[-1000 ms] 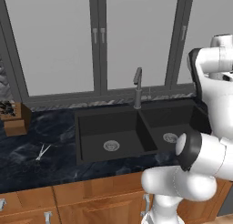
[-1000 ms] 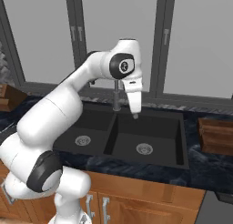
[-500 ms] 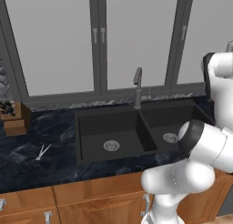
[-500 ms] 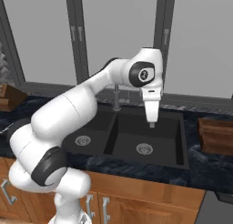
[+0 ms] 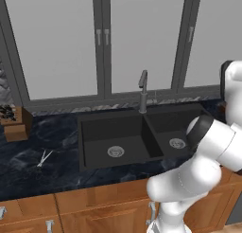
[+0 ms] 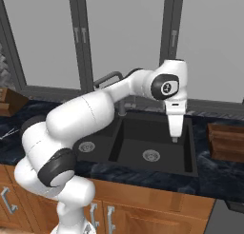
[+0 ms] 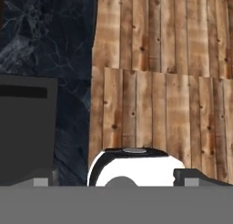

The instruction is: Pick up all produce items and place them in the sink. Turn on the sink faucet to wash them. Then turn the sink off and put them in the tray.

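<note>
Two dark fingers of the end effector [image 6: 175,139] stand apart and hold nothing; it hangs point-down over the right basin of the sink [image 6: 188,133], above its right wall. No produce item can be seen clearly; only a small red speck shows at the top edge of the hand view, too small to identify. The tray [image 6: 226,141] lies just beside the end effector on its right, on the surface [image 6: 224,178]. The faucet [image 5: 142,90] stands behind, toward its left.
</note>
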